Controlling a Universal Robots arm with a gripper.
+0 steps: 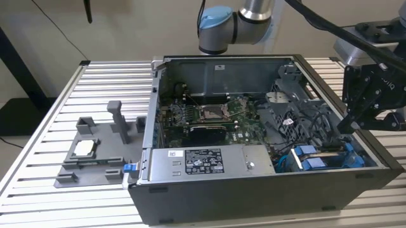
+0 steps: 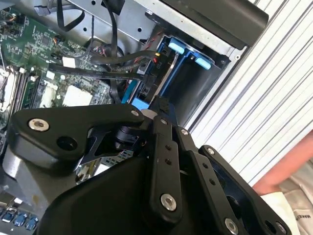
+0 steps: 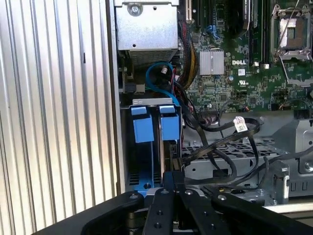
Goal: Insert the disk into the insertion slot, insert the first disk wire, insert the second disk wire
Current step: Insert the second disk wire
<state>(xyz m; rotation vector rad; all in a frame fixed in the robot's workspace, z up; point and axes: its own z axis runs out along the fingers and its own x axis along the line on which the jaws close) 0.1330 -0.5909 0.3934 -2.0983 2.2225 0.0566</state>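
Gripper [image 1: 347, 127] above the case's [image 1: 266, 199] 3 o'clock wall in the exterior view, fingers closed narrow; nothing is pinched. In both wrist views, tips [image 3: 173, 178] [image 2: 164, 105] just over the slot [image 3: 128, 147]. Disk [image 3: 143, 128] in the slot, blue tabs outward, at the case's 4 o'clock corner in the exterior view [image 1: 314, 164].

First wrist view adds black cables [image 3: 220, 147] looping beside the slot, near the tips. Second wrist view adds the slot's outer wall against the case edge.

Exterior view alone gives the room around: slatted table [image 1: 38, 142] open at 9 o'clock, grey fixture [image 1: 95, 156] well apart. Tight by the slot: case wall on one side, cables on the other.
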